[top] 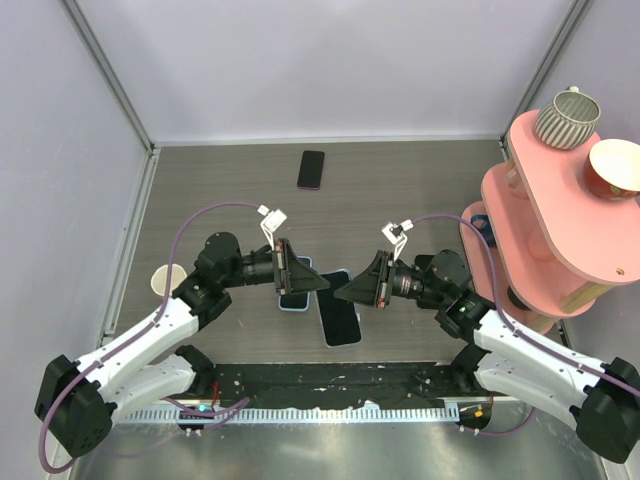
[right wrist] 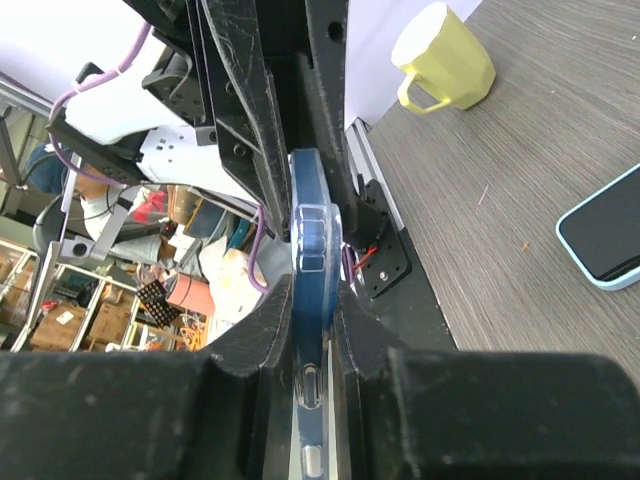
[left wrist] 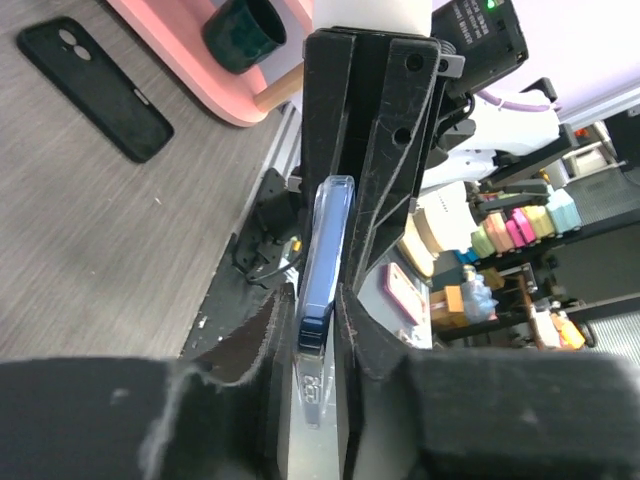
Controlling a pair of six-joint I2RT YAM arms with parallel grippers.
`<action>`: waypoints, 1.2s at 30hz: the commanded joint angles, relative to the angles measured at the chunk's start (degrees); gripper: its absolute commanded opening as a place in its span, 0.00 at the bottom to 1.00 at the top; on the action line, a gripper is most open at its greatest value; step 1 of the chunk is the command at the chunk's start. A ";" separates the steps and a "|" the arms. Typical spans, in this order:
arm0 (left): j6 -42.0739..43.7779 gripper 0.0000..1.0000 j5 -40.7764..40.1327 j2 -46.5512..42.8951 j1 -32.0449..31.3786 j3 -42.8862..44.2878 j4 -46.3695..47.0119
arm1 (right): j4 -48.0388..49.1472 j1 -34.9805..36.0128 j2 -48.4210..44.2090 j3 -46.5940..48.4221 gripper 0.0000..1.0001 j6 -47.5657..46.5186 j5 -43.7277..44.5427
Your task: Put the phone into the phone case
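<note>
Both grippers meet above the table's middle and pinch one thing edge-on between them. It is the transparent phone case (left wrist: 315, 385) with the dark slab phone (left wrist: 325, 250) standing in it. The case's clear end reaches past the phone's end at my left fingers. My left gripper (left wrist: 312, 310) is shut on it, and so is my right gripper (right wrist: 310, 315). The right wrist view shows the case's clear edge with button bumps (right wrist: 312, 390) and the phone's dark bluish edge (right wrist: 310, 220). From above, most of it shows between the left gripper (top: 318, 283) and right gripper (top: 342, 290).
One light-blue-rimmed phone lies below the grippers. A black phone with a reddish rim (top: 311, 169) lies at the back. A black case (left wrist: 95, 88) lies near the pink shelf (top: 550, 200). A cream cup (top: 167, 281) stands at the left.
</note>
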 commanded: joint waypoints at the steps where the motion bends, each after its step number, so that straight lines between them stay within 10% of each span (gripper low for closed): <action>1: -1.02 0.11 0.44 0.62 0.21 -0.29 5.96 | 5.39 0.30 -1.12 0.95 0.26 1.32 -0.08; 5: -0.22 0.00 0.26 0.62 0.30 -0.12 4.20 | 2.40 0.30 -2.61 0.52 0.46 0.87 0.71; 12: -0.05 0.00 -0.18 0.62 0.91 -0.03 2.80 | 0.46 0.30 -5.78 -0.71 0.49 -0.01 1.77; 20: 0.04 0.00 -0.97 1.41 1.26 0.41 1.31 | -2.09 0.21 -7.98 -2.47 0.02 -1.85 2.47; 26: 1.70 0.01 -2.29 2.20 1.35 1.98 -1.24 | -7.70 0.30 -7.36 -0.20 0.01 -5.19 5.11; 27: 2.23 0.07 -2.73 2.20 1.52 2.43 -2.29 | -7.97 0.30 -6.75 0.16 0.01 -5.37 5.29; 30: 8.11 0.69 -7.37 1.16 2.75 6.11 -14.63 | -9.47 0.30 -5.87 1.74 0.01 -6.16 7.91; 36: 19.71 0.96 -22.76 -1.40 3.81 15.69 -33.91 | -15.70 0.21 -2.98 4.29 0.01 -9.67 12.14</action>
